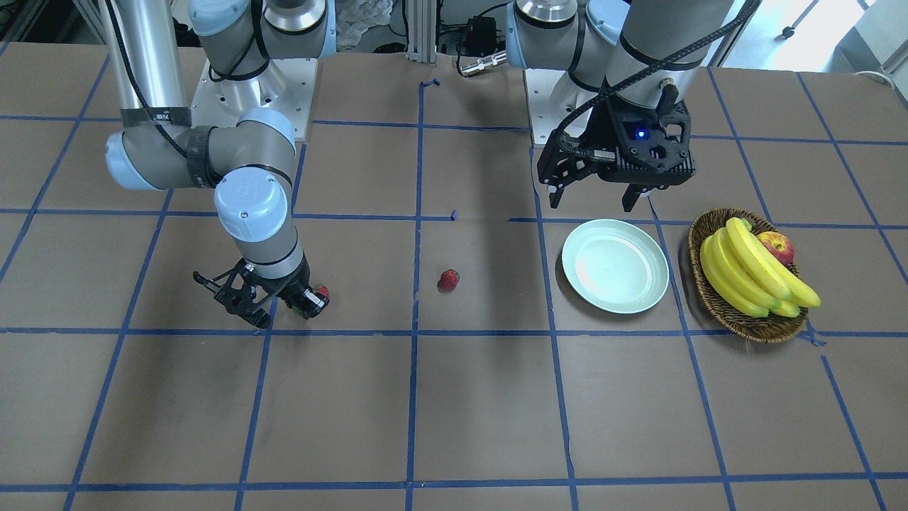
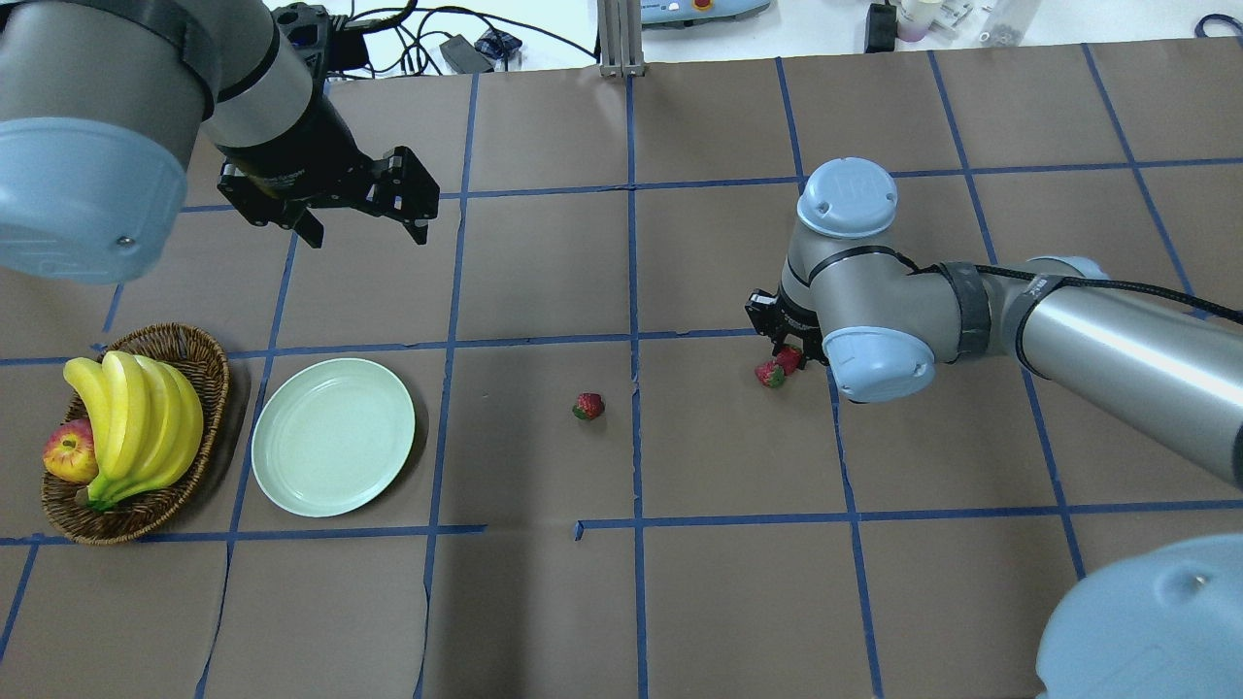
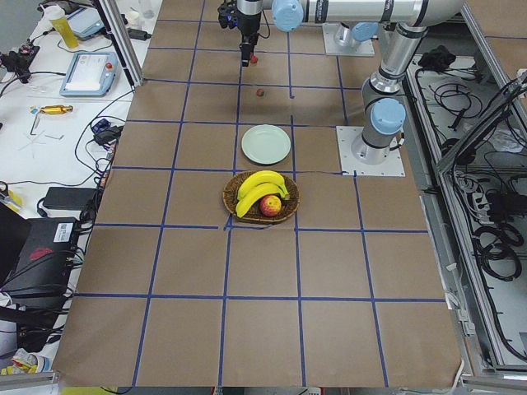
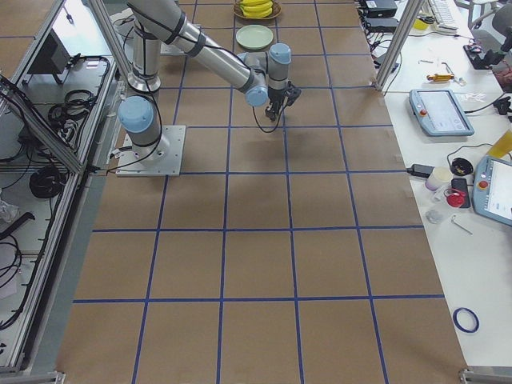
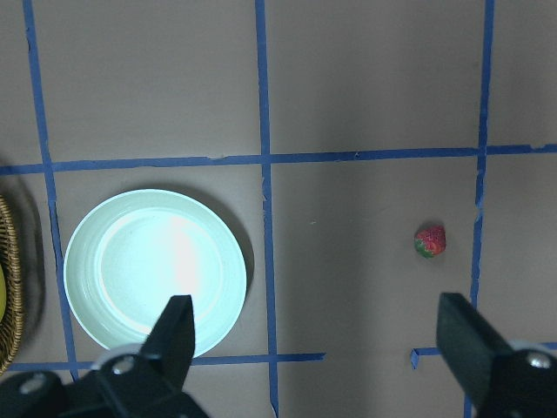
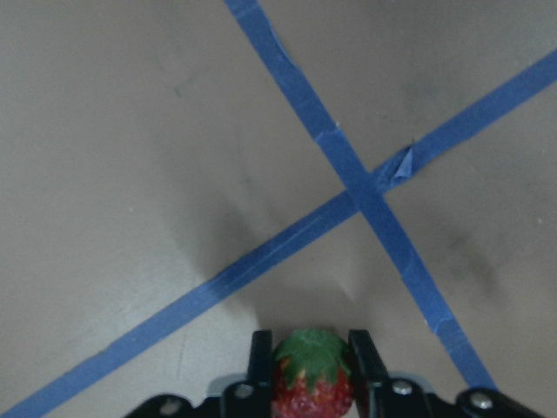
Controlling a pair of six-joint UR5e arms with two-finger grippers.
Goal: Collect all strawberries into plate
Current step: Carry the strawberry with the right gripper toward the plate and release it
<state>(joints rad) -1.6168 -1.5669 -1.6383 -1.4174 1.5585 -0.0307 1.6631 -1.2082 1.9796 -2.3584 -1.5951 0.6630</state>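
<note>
Right claw low at table, strawberry at its tip. Second strawberry mid-table. Left claw spread wide above plate far edge. Basket with bananas, apple right of plate.

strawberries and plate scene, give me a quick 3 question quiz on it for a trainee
1. True or false: the plate holds a strawberry.
2. Short answer: what state is each gripper in?
3. Fill in: the basket holds bananas and one ____.
Key: 1 false, it is empty. 2 left gripper open; right gripper shut on a strawberry. 3 apple.
</note>
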